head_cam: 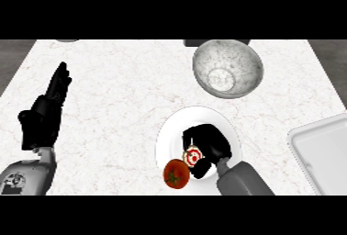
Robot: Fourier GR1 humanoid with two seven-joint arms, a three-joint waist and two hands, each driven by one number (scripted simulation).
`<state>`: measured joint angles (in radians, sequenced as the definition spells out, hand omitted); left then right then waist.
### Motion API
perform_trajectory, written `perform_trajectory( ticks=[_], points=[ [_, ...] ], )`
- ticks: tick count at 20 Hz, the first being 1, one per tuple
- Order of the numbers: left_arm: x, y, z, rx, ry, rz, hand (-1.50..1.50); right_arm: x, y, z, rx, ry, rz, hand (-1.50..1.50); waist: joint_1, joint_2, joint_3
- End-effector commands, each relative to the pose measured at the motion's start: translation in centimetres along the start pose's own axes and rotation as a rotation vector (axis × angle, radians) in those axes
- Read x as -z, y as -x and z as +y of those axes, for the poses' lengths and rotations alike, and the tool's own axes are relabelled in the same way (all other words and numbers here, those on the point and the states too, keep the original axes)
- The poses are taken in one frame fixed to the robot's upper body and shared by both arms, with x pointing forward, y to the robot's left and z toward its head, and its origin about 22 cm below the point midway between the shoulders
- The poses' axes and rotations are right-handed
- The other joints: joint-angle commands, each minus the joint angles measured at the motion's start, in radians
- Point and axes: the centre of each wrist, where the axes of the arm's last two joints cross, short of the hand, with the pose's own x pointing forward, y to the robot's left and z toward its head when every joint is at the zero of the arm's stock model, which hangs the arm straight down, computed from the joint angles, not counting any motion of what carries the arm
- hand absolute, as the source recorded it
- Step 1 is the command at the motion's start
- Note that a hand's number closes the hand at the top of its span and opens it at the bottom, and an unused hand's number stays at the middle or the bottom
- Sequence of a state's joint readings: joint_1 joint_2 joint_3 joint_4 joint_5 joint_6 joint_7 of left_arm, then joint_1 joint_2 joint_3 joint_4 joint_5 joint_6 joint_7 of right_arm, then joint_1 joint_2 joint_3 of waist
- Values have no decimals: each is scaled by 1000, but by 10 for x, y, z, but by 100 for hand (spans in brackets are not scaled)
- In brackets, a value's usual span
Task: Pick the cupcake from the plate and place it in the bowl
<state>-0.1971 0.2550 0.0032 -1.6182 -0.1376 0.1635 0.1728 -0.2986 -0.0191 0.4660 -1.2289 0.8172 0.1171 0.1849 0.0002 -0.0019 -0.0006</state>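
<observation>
right hand [209, 146]: over the plate [177, 123], fingers curled round the cupcake [193, 156]
left hand [46, 110]: resting at left; fingers straight
bowl [227, 68]: beyond plate; tomato [176, 173] at plate's near edge

Red tomato [176, 173], pale tray [324, 156] at counter's right edge

the black right hand [211, 143] curls over a red-and-white cupcake [193, 156] on the round white plate [177, 125]. a red tomato [176, 173] sits at the plate's near edge, a grey speckled bowl [227, 68] beyond it. the black left hand [46, 110] rests open at left.
</observation>
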Motion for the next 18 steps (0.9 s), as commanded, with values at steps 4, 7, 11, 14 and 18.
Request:
perform_trajectory(
  ticks=[4,7,11,14,18],
  points=[
    [3,-6,-1,-9,44,-11,0,-38,-99,60,-205,-178,-292,150,49,-3,0],
    [-3,7,-6,10,31,-3,0,-74,-138,61,-117,-149,-340,150,24,-1,0],
    [7,2,0,-9,-4,6,0,-106,-158,47,123,37,-387,150,7,-2,1],
    [-2,-2,6,-9,15,8,0,-114,-168,18,193,174,-390,150,6,-3,1],
    [10,3,-11,-4,-11,10,0,-115,-174,2,207,313,-313,150,-6,-1,0]
  ],
)
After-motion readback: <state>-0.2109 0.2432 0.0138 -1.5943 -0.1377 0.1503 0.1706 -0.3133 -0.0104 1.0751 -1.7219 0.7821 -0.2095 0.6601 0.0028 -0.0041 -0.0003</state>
